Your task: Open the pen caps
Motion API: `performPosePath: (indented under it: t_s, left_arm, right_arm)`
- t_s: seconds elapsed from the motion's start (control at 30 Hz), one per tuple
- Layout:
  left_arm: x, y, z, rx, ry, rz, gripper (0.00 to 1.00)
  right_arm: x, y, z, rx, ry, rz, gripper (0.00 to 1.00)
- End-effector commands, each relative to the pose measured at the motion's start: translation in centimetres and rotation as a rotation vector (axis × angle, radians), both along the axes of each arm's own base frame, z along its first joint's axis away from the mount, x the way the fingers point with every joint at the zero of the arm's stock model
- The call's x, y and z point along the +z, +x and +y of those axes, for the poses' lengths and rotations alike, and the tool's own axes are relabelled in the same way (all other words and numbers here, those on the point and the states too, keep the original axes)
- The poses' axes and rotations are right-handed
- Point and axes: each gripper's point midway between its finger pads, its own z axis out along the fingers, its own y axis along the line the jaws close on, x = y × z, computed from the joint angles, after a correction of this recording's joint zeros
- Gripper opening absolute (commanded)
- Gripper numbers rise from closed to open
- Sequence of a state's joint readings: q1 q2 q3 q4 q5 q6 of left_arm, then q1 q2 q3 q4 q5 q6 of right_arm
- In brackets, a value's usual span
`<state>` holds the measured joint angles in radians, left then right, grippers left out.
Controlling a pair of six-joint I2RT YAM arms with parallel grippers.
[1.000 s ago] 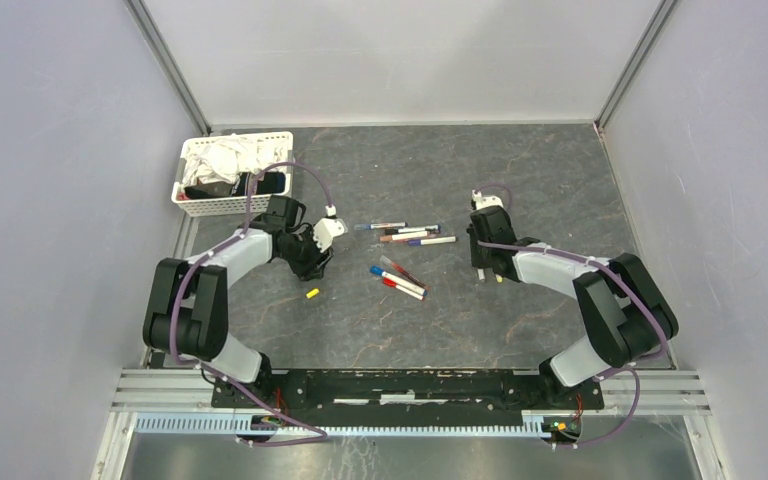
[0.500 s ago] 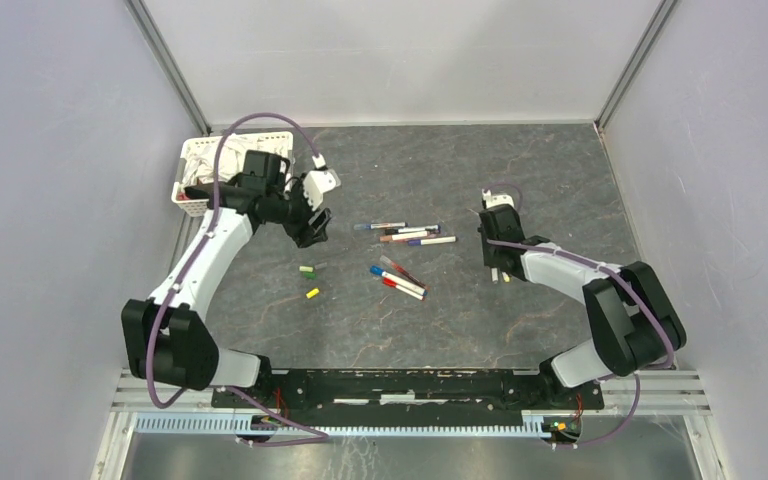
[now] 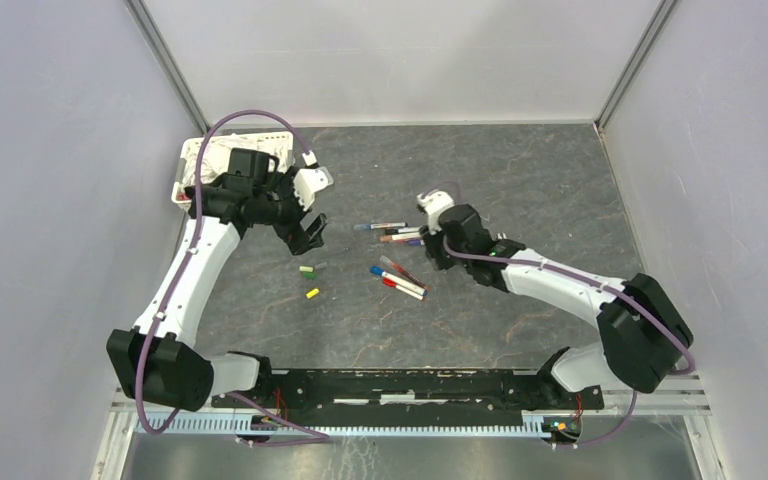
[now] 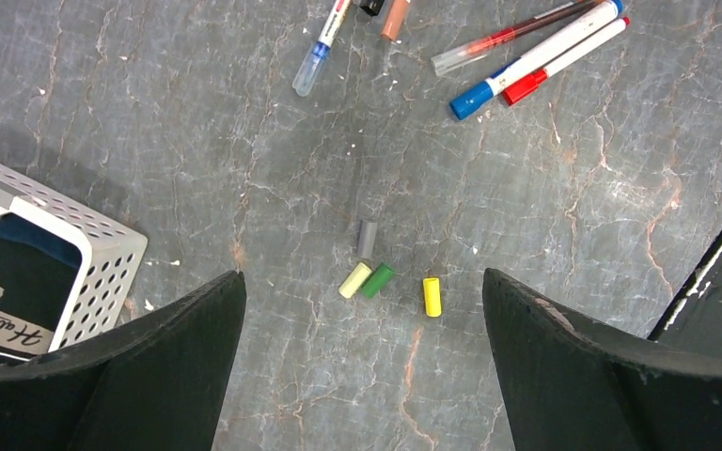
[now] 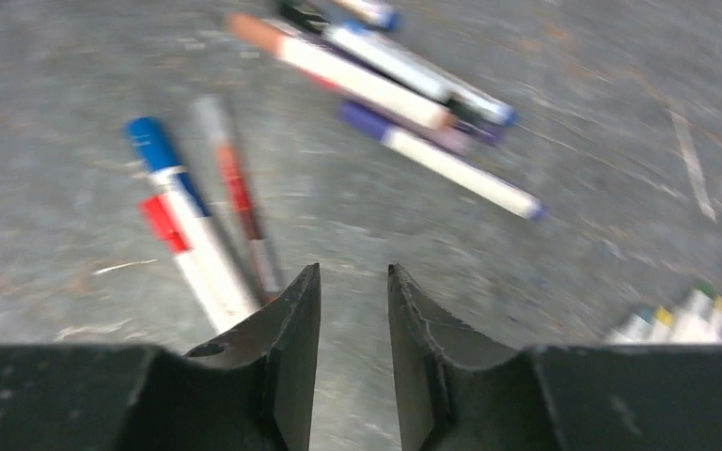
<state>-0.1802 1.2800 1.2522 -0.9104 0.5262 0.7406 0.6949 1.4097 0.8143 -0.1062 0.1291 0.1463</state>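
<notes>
Right claw [image 5: 353, 272], slightly parted and empty, stood nearest the blue-capped pen [image 5: 188, 211], lying just ahead-left, its barrel end toward the claw.

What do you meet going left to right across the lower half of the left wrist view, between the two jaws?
pale yellow cap → green cap → bright yellow cap. The grey cap lies just above the first two caps and overlaps both, so it is left out of the order.

Right-wrist view's pens [image 5: 362, 85] motion-blurred
</notes>
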Motion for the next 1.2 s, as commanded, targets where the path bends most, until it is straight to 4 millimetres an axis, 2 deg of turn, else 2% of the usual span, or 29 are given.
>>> performPosePath:
  t_s: [0.0,0.17,0.4,0.67,0.97,1.17]
  left_arm:
    - [1.5,-0.6,0.5,0.031,-0.009,-0.018,1.00]
    - [1.2,-1.0,0.7,0.021,0.003,-0.009,1.00]
    - [0.9,-1.4,0.6,0.011,-0.002,0.002,1.00]
    - [0.2,-2.3,0.5,-0.013,-0.002,0.033,1.00]
    - [0.0,-3.3,0.1,-0.053,-0.022,0.062,1.00]
    - [-0.1,-4.1,-0.2,-0.087,-0.034,0.083,1.00]
  right_arm:
    - [-0.2,-2.5,5.9,0.252,0.024,0.004,0.33]
    - [-2.6,-4.6,8.0,0.341,-0.029,0.047,0.27]
    - [-4.0,-4.0,8.8,0.357,-0.066,0.067,0.26]
    - [-6.2,-3.9,8.7,0.369,-0.110,0.100,0.23]
    - [-8.5,-5.6,7.9,0.395,-0.112,0.157,0.21]
    - [-9.5,-6.7,7.7,0.411,-0.097,0.195,0.25]
